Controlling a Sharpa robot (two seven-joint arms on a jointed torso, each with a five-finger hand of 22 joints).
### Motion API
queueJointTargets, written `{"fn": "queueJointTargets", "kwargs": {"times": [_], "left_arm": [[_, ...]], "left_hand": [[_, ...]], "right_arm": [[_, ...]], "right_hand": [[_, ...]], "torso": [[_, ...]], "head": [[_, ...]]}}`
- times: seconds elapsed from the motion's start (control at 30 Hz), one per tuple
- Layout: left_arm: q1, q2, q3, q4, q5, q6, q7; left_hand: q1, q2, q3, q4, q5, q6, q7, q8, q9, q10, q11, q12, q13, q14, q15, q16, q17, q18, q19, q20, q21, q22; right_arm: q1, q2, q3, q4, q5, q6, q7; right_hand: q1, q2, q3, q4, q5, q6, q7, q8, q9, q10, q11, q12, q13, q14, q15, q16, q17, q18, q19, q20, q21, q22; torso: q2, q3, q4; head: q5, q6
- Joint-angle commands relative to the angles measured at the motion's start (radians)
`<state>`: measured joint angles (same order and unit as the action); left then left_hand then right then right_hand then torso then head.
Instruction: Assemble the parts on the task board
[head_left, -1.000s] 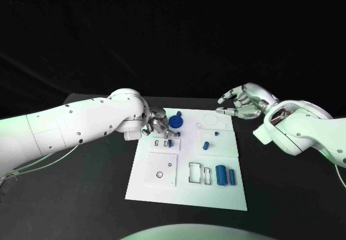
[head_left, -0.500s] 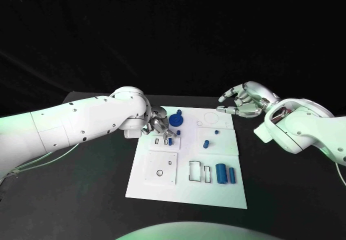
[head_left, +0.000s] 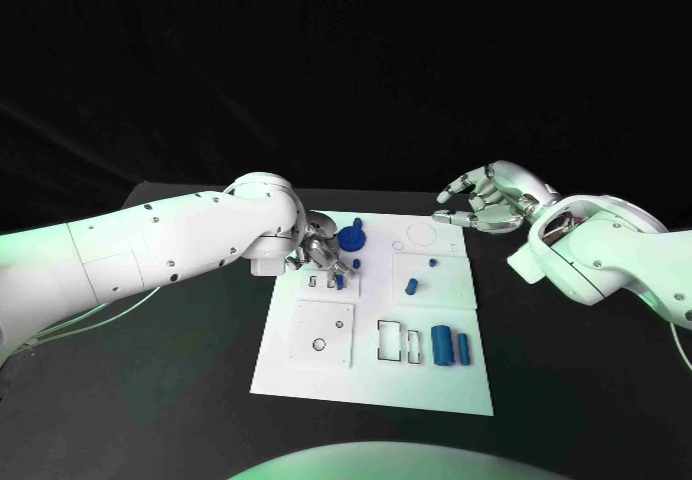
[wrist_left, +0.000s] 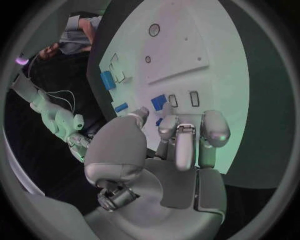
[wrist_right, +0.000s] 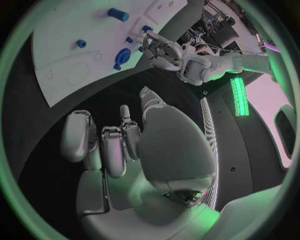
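Note:
The white task board (head_left: 325, 365) lies in the middle of the black table. My left hand (head_left: 320, 250) hovers over its far left part, fingertips down by a row of small slots. One slot holds a blue part (head_left: 340, 283), which also appears beside the empty slots in the left wrist view (wrist_left: 158, 102). Nothing is pinched between thumb and finger. A round blue part (head_left: 351, 238) stands just past the hand. My right hand (head_left: 483, 208) hangs beyond the board's far right corner, fingers loosely bent, holding nothing.
On the board there are also a blue peg (head_left: 431, 264), a short blue piece (head_left: 413, 288), and two blue cylinders (head_left: 443, 347) (head_left: 464, 349) beside an empty rectangular frame (head_left: 391, 341). A raised square plate (head_left: 323, 338) with a small ring sits near left.
My left hand has crept slightly towards the middle of the board, over the slots. The right hand has barely moved.

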<state>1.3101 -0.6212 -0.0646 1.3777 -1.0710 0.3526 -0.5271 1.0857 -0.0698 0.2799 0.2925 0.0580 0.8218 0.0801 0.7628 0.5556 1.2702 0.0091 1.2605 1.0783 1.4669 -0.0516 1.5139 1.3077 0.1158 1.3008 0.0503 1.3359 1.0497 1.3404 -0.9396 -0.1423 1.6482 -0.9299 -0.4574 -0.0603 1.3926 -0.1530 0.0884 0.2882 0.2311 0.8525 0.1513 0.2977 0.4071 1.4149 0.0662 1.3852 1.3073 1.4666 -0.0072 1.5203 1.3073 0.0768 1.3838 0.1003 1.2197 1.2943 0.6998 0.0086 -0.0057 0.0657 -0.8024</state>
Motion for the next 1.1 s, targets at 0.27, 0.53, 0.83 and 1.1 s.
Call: {"fn": "queueJointTargets", "kwargs": {"times": [0.27,0.53,0.83,1.1], "left_arm": [[0.000,0.005,-0.001,0.000,-0.002,0.034,-0.003],[0.000,0.005,-0.001,-0.001,0.002,0.037,-0.004],[0.000,0.006,-0.001,-0.004,0.004,0.041,-0.004],[0.000,0.008,-0.001,-0.008,0.007,0.042,-0.005]], "left_hand": [[0.010,0.008,0.004,-0.002,-0.002,-0.010,0.001,0.007,0.002,-0.006,0.001,-0.001,0.003,0.067,0.002,-0.005,0.153,-0.014,-0.004,0.004,0.005,0.003],[0.033,0.014,0.014,-0.003,-0.002,-0.012,0.001,0.008,0.006,-0.008,0.001,-0.001,0.003,0.066,0.002,-0.006,0.152,-0.014,-0.007,0.005,0.006,0.003],[0.072,0.027,0.036,-0.005,-0.003,-0.015,0.001,0.007,0.010,-0.009,0.001,-0.001,0.004,0.065,0.002,-0.006,0.151,-0.014,-0.009,0.005,0.009,0.008],[0.121,0.032,0.077,-0.008,-0.003,-0.019,-0.001,0.006,0.015,-0.011,-0.001,-0.001,0.005,0.065,0.001,-0.007,0.150,-0.014,-0.012,0.005,0.011,0.010]], "right_arm": [[0.000,-0.003,0.000,0.000,-0.014,0.016,-0.004],[0.000,-0.002,0.000,-0.001,-0.014,0.018,-0.006],[0.000,0.001,0.000,-0.004,-0.020,0.020,-0.012],[-0.001,0.002,0.000,-0.005,-0.021,0.022,-0.013]], "right_hand": [[-0.006,0.008,0.000,0.000,0.019,-0.006,0.000,0.007,0.002,-0.003,0.001,-0.003,0.069,0.072,0.002,-0.006,0.129,0.010,-0.007,0.000,-0.005,-0.001],[-0.006,0.009,0.001,0.000,0.024,-0.006,0.000,0.008,0.003,-0.003,0.001,-0.003,0.069,0.072,0.002,-0.006,0.129,0.010,-0.008,0.000,-0.006,-0.001],[-0.006,0.009,0.002,0.000,0.026,-0.006,-0.001,0.009,0.003,-0.003,0.001,-0.002,0.069,0.072,0.002,-0.005,0.131,0.009,-0.006,0.000,-0.004,0.001],[-0.006,0.010,0.002,0.000,0.028,-0.006,-0.001,0.010,0.003,-0.002,0.001,-0.001,0.070,0.072,0.002,-0.005,0.131,0.009,-0.006,0.000,-0.004,0.000]], "torso": [[0.000,0.0017,-0.0005],[-0.001,0.0018,0.0003],[0.000,0.0018,0.0001],[-0.001,0.0021,0.0003]], "head": [[0.000,-0.006],[0.000,-0.009],[0.000,-0.010],[0.001,-0.010]]}}
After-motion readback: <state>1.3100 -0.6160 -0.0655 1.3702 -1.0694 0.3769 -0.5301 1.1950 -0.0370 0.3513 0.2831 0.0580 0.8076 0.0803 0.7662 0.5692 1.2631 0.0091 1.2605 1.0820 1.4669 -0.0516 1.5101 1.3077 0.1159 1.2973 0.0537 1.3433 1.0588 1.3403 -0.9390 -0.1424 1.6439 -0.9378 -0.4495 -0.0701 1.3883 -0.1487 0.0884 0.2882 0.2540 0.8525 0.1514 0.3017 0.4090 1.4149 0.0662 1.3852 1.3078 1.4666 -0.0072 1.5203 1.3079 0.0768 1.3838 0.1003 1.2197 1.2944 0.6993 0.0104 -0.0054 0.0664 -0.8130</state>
